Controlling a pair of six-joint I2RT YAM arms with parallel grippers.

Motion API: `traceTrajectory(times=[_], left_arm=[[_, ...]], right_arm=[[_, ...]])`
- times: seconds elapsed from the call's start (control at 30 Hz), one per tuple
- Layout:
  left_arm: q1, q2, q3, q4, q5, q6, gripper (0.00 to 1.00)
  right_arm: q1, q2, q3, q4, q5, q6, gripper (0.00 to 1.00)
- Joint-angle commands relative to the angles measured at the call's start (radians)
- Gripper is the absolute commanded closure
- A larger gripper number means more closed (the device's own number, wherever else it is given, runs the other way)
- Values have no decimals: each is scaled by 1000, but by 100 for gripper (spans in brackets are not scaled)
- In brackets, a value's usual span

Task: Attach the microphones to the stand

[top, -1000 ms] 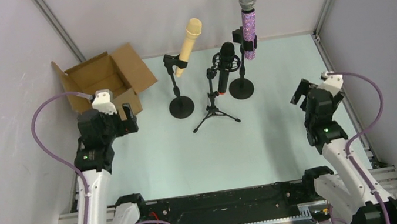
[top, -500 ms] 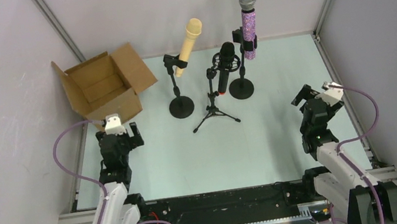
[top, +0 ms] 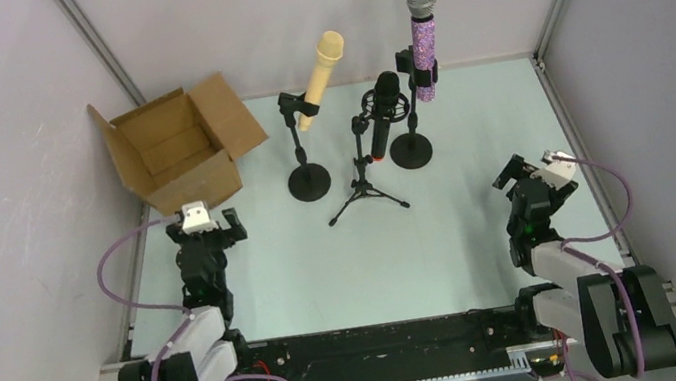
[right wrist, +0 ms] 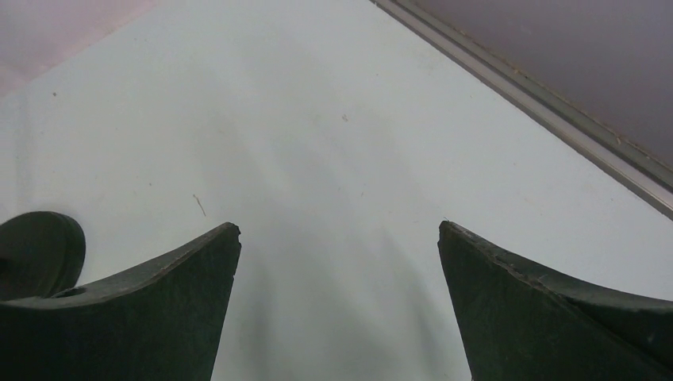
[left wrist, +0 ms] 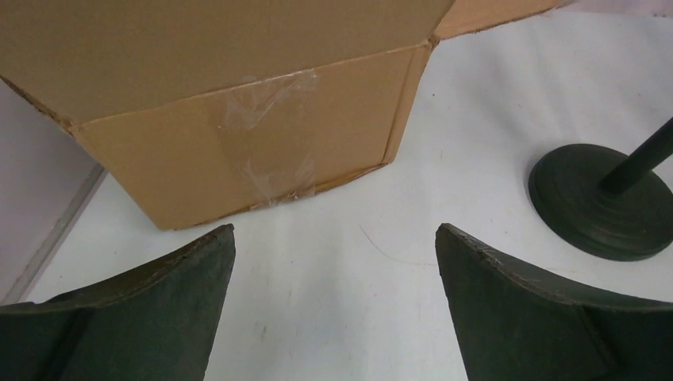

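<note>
Nearest the bases, both arms sit folded low at the near edge of the table [top: 344, 260]. The left gripper [left wrist: 335, 238] has its jaws spread wide with nothing between them, and the right gripper [right wrist: 340, 230] is the same.

Just far of the left gripper stands the cardboard box [top: 171, 150]. Farther on, at the middle of the table and well apart from both grippers, are 3 stands, each with a microphone clipped in it.

- **Cream microphone** [top: 321, 77]: tilted, head up and to the right, and nearer the left arm.
- **Black microphone** [top: 383, 113]: about upright on the tripod [top: 366, 196], between the other 2.
- **Purple microphone** [top: 424, 51]: upright and farthest back, nearer the right arm.

All 3 look seated (the clips are too small to check), so I judge the task done, with no reach needed.
</note>
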Motion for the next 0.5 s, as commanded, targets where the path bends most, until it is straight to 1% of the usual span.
traceTrajectory(times=[0.0,0.13,0.17,0.27,0.33,0.4,0.43,0.47], left_arm=[[8,99,14,268,-3,8,0],[7,214,-17,430,2,34,0],[7,242,-15,439,2,35,1],[8,299,5,449,14,41,2],[8,327,30,447,19,40,2],[8,324,57,391,24,40,2],[9,326,63,381,40,47,2],[9,328,66,378,48,49,2]], right_arm=[[-17,28,-8,193,-15,-30,1],[-11,104,-28,303,-49,-52,0],[-3,127,-37,349,-53,-72,0],[26,148,-54,406,-70,-122,0],[71,162,-95,489,-65,-172,0],[136,230,-145,686,-71,-257,0],[173,261,-157,778,-92,-325,0],[184,321,-167,850,-136,-366,0]])
